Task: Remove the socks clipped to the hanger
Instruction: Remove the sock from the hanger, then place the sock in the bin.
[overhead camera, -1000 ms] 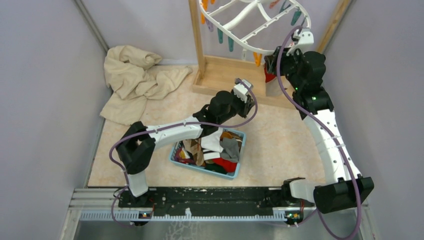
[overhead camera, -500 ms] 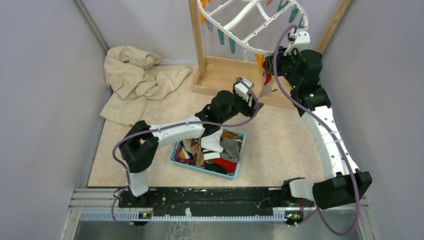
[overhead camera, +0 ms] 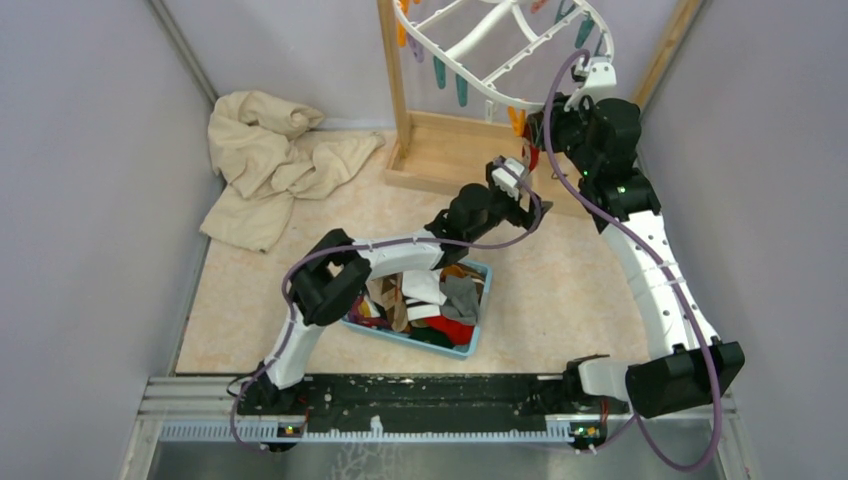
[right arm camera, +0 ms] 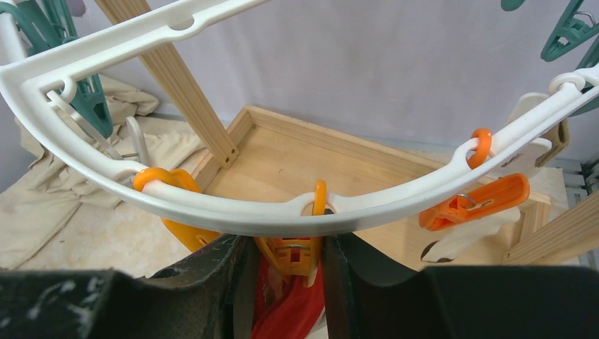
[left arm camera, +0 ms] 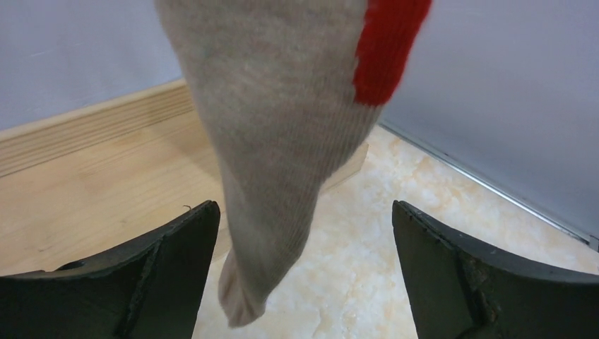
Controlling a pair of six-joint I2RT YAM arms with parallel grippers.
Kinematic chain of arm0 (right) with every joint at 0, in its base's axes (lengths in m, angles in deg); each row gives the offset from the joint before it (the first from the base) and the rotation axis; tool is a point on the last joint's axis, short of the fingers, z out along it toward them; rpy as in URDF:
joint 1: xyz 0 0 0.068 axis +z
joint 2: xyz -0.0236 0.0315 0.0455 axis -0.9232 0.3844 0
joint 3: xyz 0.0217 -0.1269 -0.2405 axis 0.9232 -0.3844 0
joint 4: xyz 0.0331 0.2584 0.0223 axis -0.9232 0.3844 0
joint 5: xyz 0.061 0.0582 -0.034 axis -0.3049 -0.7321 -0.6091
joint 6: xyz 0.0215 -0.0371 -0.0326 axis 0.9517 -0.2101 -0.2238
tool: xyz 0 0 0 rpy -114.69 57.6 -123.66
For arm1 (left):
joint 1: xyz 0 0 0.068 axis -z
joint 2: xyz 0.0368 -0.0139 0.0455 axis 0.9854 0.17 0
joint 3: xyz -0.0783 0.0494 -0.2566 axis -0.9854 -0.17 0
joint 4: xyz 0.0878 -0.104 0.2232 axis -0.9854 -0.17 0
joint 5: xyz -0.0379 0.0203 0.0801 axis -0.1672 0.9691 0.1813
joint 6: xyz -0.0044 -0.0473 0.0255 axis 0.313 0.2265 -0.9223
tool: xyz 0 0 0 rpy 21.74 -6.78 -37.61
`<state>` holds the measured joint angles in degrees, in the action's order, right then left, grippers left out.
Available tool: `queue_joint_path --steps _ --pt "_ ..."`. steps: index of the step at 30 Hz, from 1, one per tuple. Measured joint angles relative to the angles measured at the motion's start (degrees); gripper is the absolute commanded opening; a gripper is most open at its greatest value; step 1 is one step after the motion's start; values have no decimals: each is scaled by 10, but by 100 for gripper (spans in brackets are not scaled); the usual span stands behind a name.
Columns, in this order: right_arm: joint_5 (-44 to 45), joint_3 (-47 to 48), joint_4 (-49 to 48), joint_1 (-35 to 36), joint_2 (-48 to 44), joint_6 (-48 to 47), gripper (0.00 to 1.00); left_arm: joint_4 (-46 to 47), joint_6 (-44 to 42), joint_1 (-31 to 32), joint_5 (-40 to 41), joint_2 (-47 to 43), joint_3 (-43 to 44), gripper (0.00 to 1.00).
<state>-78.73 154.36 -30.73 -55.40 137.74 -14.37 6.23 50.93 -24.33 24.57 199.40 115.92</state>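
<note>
A blue basket (overhead camera: 480,305) near the arm bases held loose socks (overhead camera: 440,300). Beyond it, the left gripper (left arm camera: 304,208) stood spread wide, with a beige sock (left arm camera: 282,141) bearing a red patch hanging between its fingers. Farther back, the right gripper (right arm camera: 286,246) pinched an orange clip (right arm camera: 297,260) under the white hanger ring (right arm camera: 233,212). A red sock (right arm camera: 289,311) hung below, apparently from that clip.

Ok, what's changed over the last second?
The left hand opened wide and reached rightward to a hanging beige sock, now between its fingers, ungripped. The right hand tightened on an orange clip of the hanger. Bin and beige cloth stayed put.
</note>
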Motion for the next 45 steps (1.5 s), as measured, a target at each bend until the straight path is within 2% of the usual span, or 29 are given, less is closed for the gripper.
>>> queue_joint_path --steps 2,3,6,8,10,11,20,22,24,26,28,29,31,32,34,35,40,42,45 --pt "2 0 2 0 0 -1 34 15 2 0 5 21 19 90" --pt "2 0 2 0 0 -3 34 21 4 0 8 29 27 82" --pt "5 0 2 0 0 -5 34 39 13 -4 17 50 53 49" --pt "6 0 2 0 0 -5 34 48 22 -7 20 63 72 32" --pt "6 0 2 0 0 -5 34 52 31 -12 20 71 89 8" --pt "6 0 2 0 0 -5 34 53 35 -14 20 73 92 3" --pt "9 0 2 0 0 -6 30 65 53 -27 18 69 67 0" --pt "9 0 2 0 0 -6 36 64 54 -26 17 65 52 0" --pt "10 0 2 0 0 -5 37 64 55 -26 17 61 40 0" --pt "10 0 2 0 0 -5 32 64 55 -26 16 57 34 0" --pt "10 0 1 0 0 -5 12 64 55 -26 16 51 28 0" --pt "10 0 1 0 0 -4 6 64 56 -26 16 48 26 0" --pt "10 0 2 0 0 -4 4 64 56 -26 15 40 21 0" --pt "10 0 2 0 0 -5 8 64 55 -26 15 36 18 0" --pt "10 0 2 0 0 -4 36 64 55 -26 15 25 10 0" --pt "10 0 2 0 0 -2 41 64 55 -26 15 17 2 0" --pt "14 -5 -2 0 -7 7 50 21 56 -26 15 -60 -65 0" --pt "18 -16 0 0 -20 14 58 -9 59 -26 15 -111 -100 0" --pt "24 -29 6 0 -40 27 62 -65 69 -25 15 -198 -143 0"
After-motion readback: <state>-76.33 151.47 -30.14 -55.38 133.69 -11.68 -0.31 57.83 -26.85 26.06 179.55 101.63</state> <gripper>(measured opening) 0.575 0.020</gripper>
